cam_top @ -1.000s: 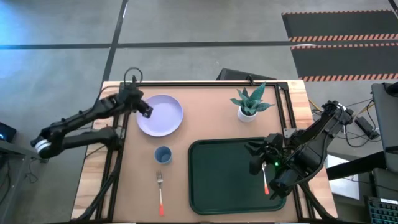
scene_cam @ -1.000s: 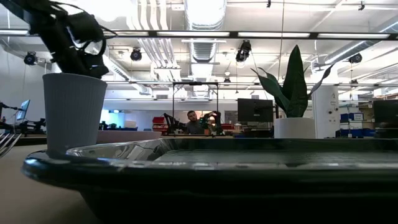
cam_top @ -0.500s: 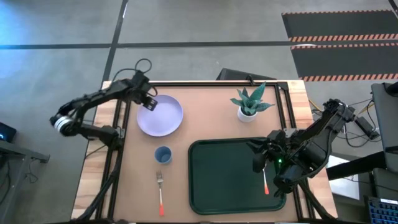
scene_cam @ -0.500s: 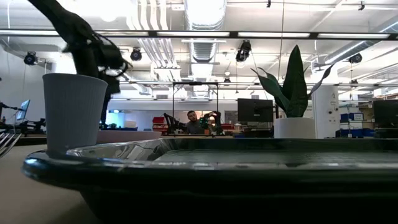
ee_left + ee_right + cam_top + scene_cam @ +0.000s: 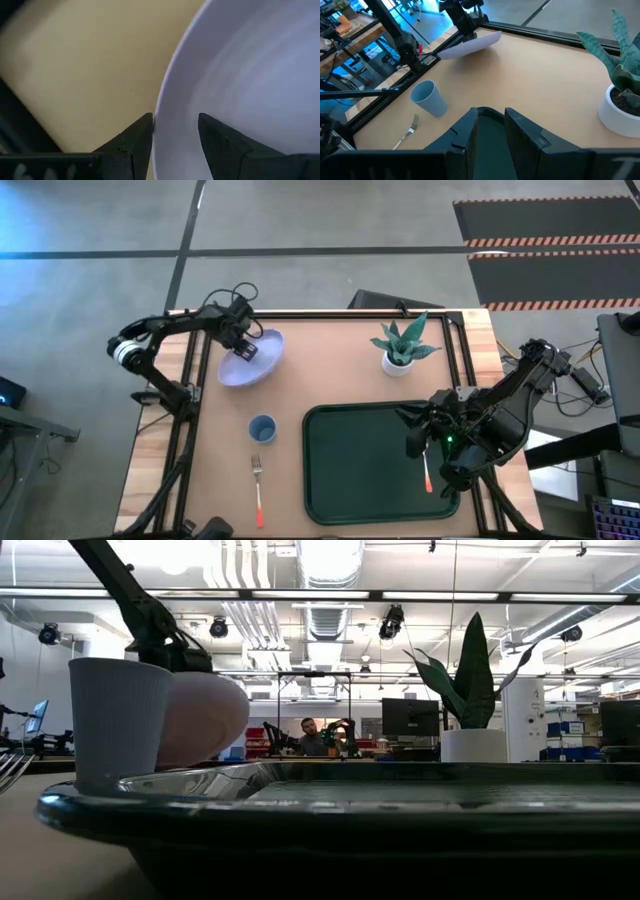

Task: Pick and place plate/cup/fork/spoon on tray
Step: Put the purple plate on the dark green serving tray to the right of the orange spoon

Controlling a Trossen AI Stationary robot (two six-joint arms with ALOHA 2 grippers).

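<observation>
Even, bright overhead light; sharpness varies by view.
Soft, short shadows are cast on the table [image 5: 340,380] in the high view. Glare from ceiling lamps is seen in the low view, where the tray [image 5: 330,815] rim is blurred. The plate [image 5: 250,75] is rendered soft and smeared in the left wrist view.

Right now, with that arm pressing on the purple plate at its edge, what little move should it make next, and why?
Probably ease off a bit so the plate settles, then close the fingers on its rim. The left tool presses on it with fingers still apart around the rim and the plate is tilted, one side raised off the table. The tray looks bare apart from the spoon near its right edge, where the right tool hovers.
</observation>
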